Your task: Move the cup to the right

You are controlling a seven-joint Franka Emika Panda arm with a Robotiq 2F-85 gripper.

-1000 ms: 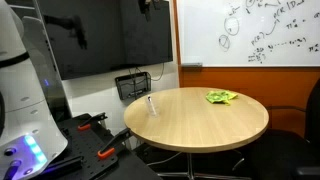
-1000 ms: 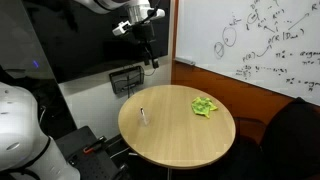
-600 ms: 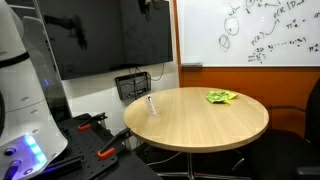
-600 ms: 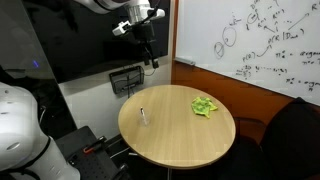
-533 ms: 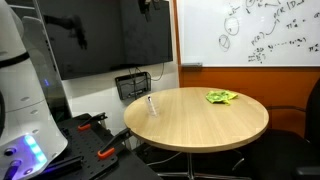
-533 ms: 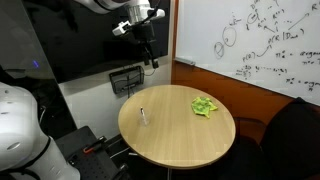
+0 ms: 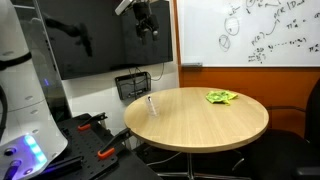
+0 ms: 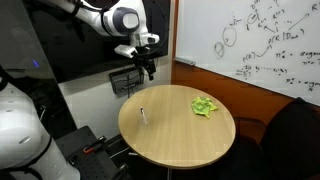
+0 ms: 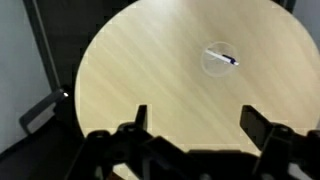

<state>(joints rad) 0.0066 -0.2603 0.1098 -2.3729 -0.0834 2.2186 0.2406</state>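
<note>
A small clear cup (image 7: 151,106) with a mostly white pen in it stands near the edge of the round wooden table (image 7: 200,125). It shows in the other exterior view (image 8: 143,118) and from above in the wrist view (image 9: 218,58). My gripper (image 7: 146,30) hangs high above the table, well clear of the cup; it also shows in an exterior view (image 8: 148,70). In the wrist view my gripper (image 9: 195,122) is open and empty, its two dark fingers spread wide.
A crumpled green cloth (image 7: 221,97) lies on the table's far side, also seen in an exterior view (image 8: 205,105). A whiteboard (image 7: 250,30) and a dark screen (image 7: 100,40) stand behind. A black wire basket (image 7: 132,85) hangs below the screen. Red-handled tools (image 7: 95,125) lie beside the table.
The arm has come down and moved a little over the table. The cup and the cloth have not moved.
</note>
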